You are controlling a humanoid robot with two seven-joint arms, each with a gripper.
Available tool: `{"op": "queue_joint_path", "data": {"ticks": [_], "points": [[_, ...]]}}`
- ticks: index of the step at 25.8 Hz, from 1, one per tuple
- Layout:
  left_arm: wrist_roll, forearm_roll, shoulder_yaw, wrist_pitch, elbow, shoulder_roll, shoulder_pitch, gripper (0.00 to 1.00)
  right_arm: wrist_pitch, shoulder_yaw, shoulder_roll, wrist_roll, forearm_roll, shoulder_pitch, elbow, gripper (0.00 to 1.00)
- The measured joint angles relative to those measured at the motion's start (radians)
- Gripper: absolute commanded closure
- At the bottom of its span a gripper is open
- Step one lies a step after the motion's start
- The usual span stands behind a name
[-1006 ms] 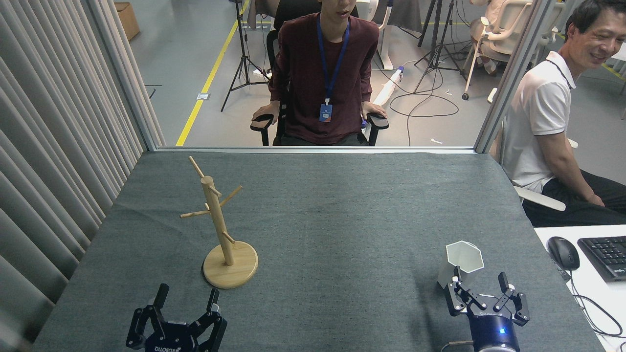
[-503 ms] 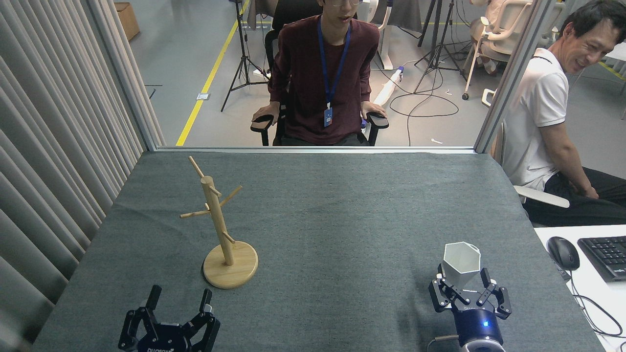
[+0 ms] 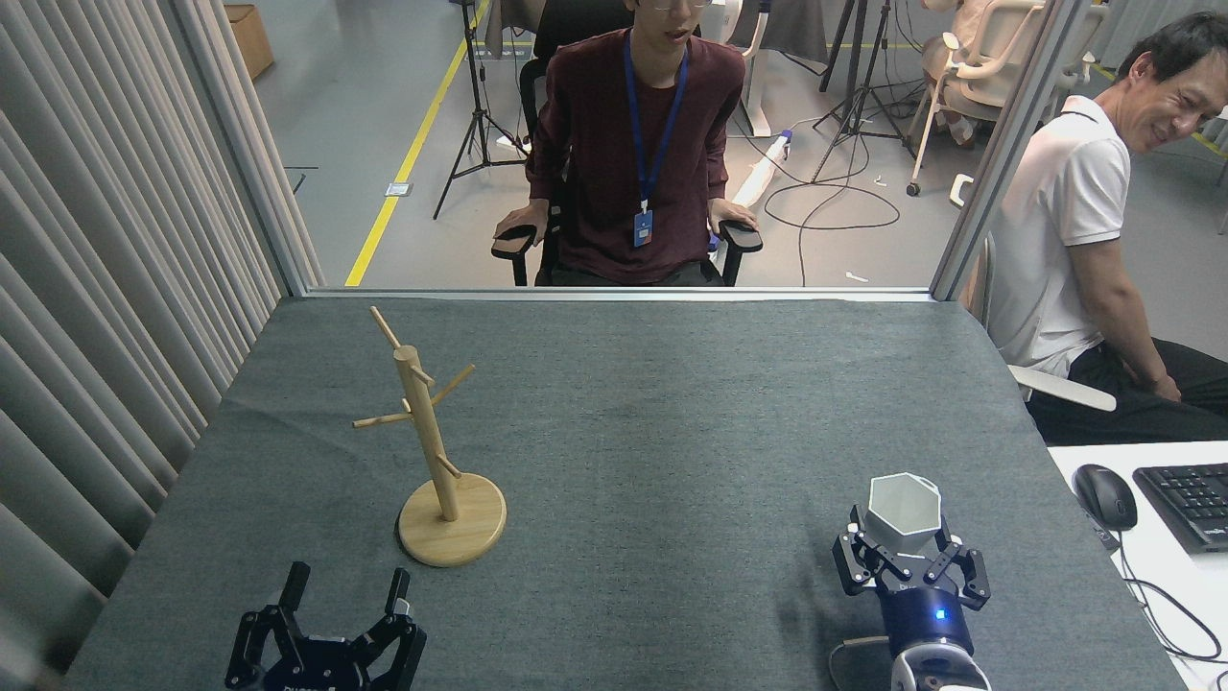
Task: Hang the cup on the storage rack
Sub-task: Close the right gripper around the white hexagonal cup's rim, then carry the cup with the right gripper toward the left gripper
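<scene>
Nearest, the left claw hangs with black fingers spread apart. The right claw is open around the white, faceted, hexagonal cup, upright, hollow interior bare. Farther left, the pale wooden storage rack stands on the grey felt counter.

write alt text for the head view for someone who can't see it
The right gripper reaches, still open, around a white faceted plastic cup at the right of a grey cloth table. A light wooden mug tree stands far left, behind the open, empty left gripper; two people sit beyond.
</scene>
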Motion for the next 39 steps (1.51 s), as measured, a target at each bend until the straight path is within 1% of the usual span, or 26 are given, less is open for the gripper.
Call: {"op": "queue_joint_path", "data": {"ticks": [2,3,4,5,6,10,13,15,21,23,28,32,34,36,38,39], "points": [[0.0,0.0,0.0,0.0,0.0,0.0,0.001,0.01,0.002,-0.001,-0.003,-0.004,-0.001,-0.017,0.022,0.03],[0.001,0.0,0.001,0.0,0.0,0.0,0.001,0.01,0.006,-0.001,-0.005,-0.005,-0.001,-0.025,0.031,0.11],[0.001,0.0,0.001,0.0,0.0,0.0,0.002,0.01,0.009,-0.002,-0.006,-0.01,-0.001,-0.032,0.037,0.22],[0.001,0.0,0.001,-0.001,0.0,0.0,0.002,0.01,0.012,-0.002,-0.006,-0.017,0.0,-0.037,0.043,0.3],[0.002,0.0,0.002,-0.001,0.0,0.0,0.002,0.01,0.014,-0.002,-0.006,-0.022,0.002,-0.037,0.047,0.34],[0.008,0.0,0.002,-0.001,0.0,0.0,0.002,0.01,0.015,0.0,-0.002,-0.038,0.006,-0.034,0.047,0.4],[0.01,0.0,0.002,-0.001,0.0,0.0,0.001,0.01,0.012,0.001,0.001,-0.055,0.007,-0.007,0.019,0.4],[0.01,0.0,0.001,0.001,0.001,0.0,0.001,0.01,0.008,0.001,0.002,-0.061,0.006,0.027,-0.028,0.4],[0.01,-0.008,-0.006,0.005,0.001,-0.001,0.003,0.01,-0.014,0.002,0.003,-0.069,0.006,0.206,-0.265,0.39],[0.01,-0.009,-0.008,0.006,0.001,-0.004,0.002,0.01,-0.022,0.002,0.009,-0.069,0.006,0.254,-0.334,0.39],[0.01,-0.012,-0.011,0.01,0.005,-0.007,-0.006,0.01,-0.03,0.002,0.029,-0.072,0.005,0.336,-0.45,0.39],[0.009,-0.034,-0.03,0.011,0.015,-0.004,0.001,0.01,-0.03,0.004,0.04,-0.07,0.006,0.356,-0.489,0.39],[0.009,-0.077,-0.055,0.004,0.021,-0.002,0.014,0.01,-0.028,0.015,0.053,-0.065,0.015,0.355,-0.5,0.39],[0.014,-0.143,-0.09,-0.003,0.024,-0.001,0.024,0.01,-0.025,0.053,0.077,-0.061,0.047,0.346,-0.519,0.39],[0.027,-0.209,-0.132,-0.011,0.027,-0.001,0.028,0.01,-0.021,0.105,0.113,-0.058,0.101,0.341,-0.541,0.39],[0.03,-0.234,-0.156,-0.011,0.028,-0.002,0.029,0.01,-0.021,0.136,0.14,-0.057,0.137,0.338,-0.554,0.39]]}}
